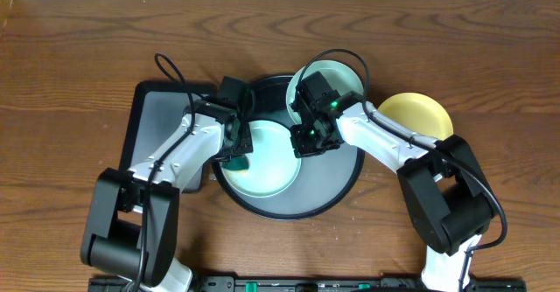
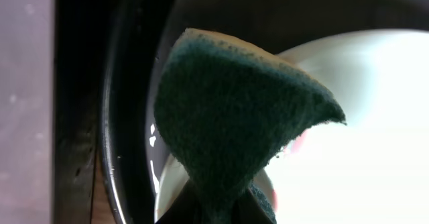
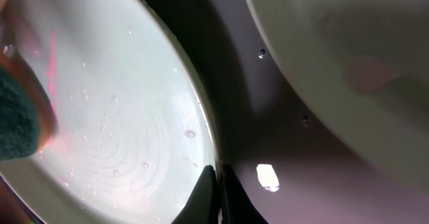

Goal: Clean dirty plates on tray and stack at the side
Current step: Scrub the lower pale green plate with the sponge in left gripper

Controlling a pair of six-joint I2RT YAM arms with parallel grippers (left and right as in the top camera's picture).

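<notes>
A pale mint plate (image 1: 267, 165) lies in the round black tray (image 1: 337, 183). My left gripper (image 1: 234, 148) is shut on a dark green sponge (image 2: 234, 117) with a yellow back. It holds the sponge at the plate's left edge (image 2: 362, 117). My right gripper (image 1: 308, 139) is shut on that plate's right rim (image 3: 218, 184). The plate's wet face (image 3: 120, 103) shows a pink smear beside the sponge (image 3: 17, 117). A second mint plate (image 1: 337, 78) sits at the tray's far right rim; it also shows in the right wrist view (image 3: 348, 63). The yellow plate (image 1: 424, 113) lies on the table to the right.
A smaller black rectangular tray with a grey floor (image 1: 157, 126) lies left of the round tray, under my left arm. Wooden table (image 1: 87, 47) surrounds everything. The round tray's rim (image 2: 114, 150) is close beside the sponge.
</notes>
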